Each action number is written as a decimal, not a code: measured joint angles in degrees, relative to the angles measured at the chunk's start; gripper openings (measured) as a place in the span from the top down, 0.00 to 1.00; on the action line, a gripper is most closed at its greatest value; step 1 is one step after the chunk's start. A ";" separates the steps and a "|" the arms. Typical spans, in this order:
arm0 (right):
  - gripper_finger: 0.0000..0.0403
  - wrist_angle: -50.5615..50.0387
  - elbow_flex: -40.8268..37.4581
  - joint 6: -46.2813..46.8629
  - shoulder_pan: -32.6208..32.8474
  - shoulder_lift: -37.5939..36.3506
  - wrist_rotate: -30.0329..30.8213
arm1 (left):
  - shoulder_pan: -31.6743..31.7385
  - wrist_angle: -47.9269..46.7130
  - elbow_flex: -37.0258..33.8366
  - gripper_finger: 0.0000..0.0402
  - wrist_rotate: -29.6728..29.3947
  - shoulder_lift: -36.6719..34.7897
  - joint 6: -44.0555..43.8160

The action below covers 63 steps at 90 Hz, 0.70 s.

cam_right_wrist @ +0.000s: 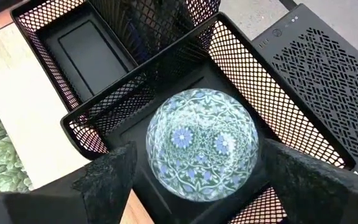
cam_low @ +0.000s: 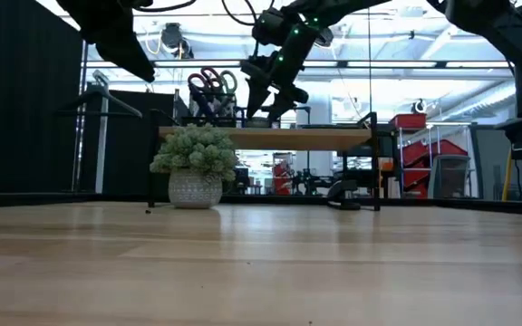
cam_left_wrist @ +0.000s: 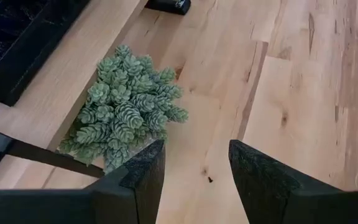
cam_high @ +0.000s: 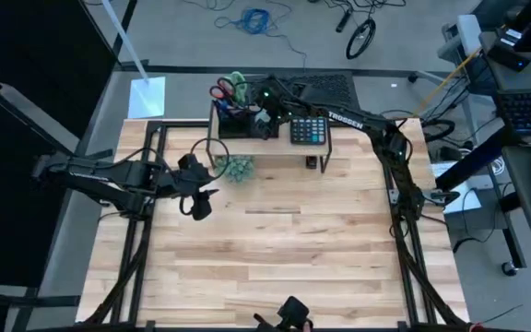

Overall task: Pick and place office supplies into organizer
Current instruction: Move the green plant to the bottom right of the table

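1. The left gripper point(cam_left_wrist: 194, 171) hangs over the wooden table point(cam_high: 284, 267), fingers apart, holding nothing, near the fuzzy green plant point(cam_left_wrist: 126, 112).
2. Farther back, the right gripper point(cam_right_wrist: 197, 165) has its fingers spread around a round blue-patterned ball point(cam_right_wrist: 202, 143), over the black mesh organizer point(cam_right_wrist: 79, 56) on the wooden shelf point(cam_high: 275, 148).
3. Red and green scissors point(cam_high: 229, 89) stand in it.
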 joint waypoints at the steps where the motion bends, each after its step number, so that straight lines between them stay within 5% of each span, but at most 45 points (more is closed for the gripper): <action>1: 0.19 0.00 0.00 -0.07 0.01 0.01 0.01 | 0.00 -0.01 0.00 0.59 0.00 0.00 0.00; 63: 0.19 -2.49 -0.26 -3.20 0.11 -9.28 0.10 | 0.00 -0.25 0.00 0.59 0.00 0.00 0.00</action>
